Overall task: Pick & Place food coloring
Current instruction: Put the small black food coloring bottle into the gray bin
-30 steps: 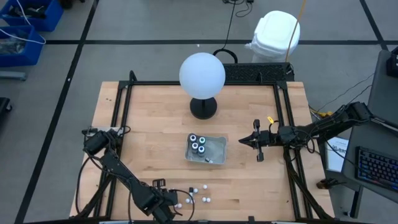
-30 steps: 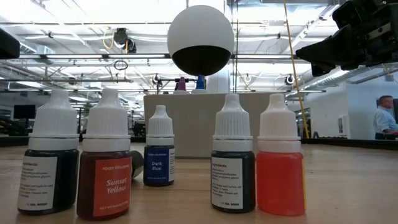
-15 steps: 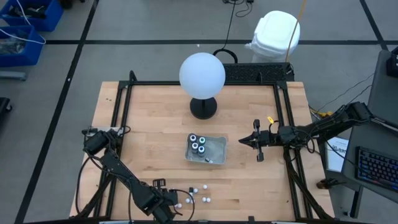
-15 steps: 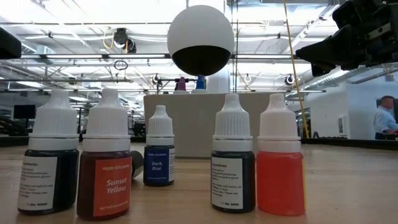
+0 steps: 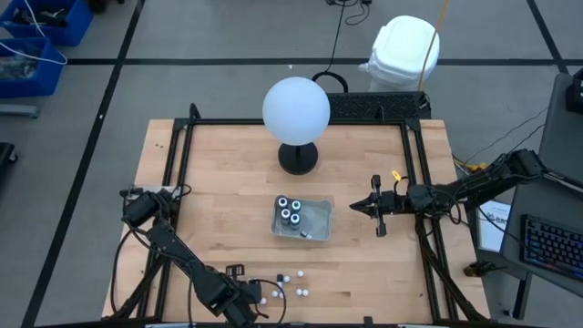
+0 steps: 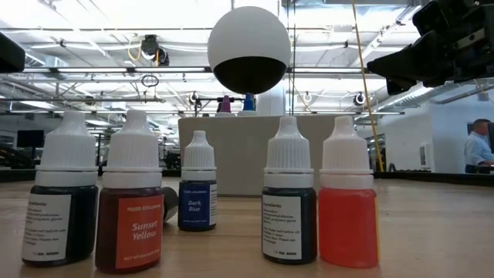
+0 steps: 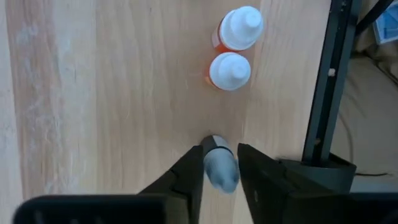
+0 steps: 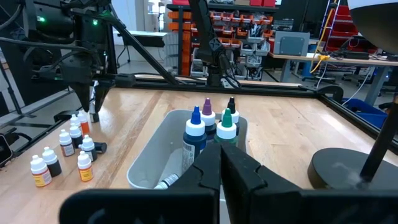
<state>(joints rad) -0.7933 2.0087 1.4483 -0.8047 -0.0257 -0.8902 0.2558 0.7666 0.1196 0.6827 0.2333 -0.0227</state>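
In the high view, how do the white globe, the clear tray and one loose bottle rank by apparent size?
1. Globe, largest.
2. Tray, slightly smaller; the globe stands nearer the camera, so their true order is unsure.
3. Loose bottle, by far smallest.

Tabletop: pale wood, visible grain, black frame rails. Globe: white, on a black base. Tray: clear, greyish. Bottles in the tray: dark bodies, with blue, purple, black and teal tips. Loose bottles: white caps; contents dark, deep red-orange under an orange "Sunset Yellow" label, dark blue under a "Dark Blue" label, and bright orange-red. Arms: black.
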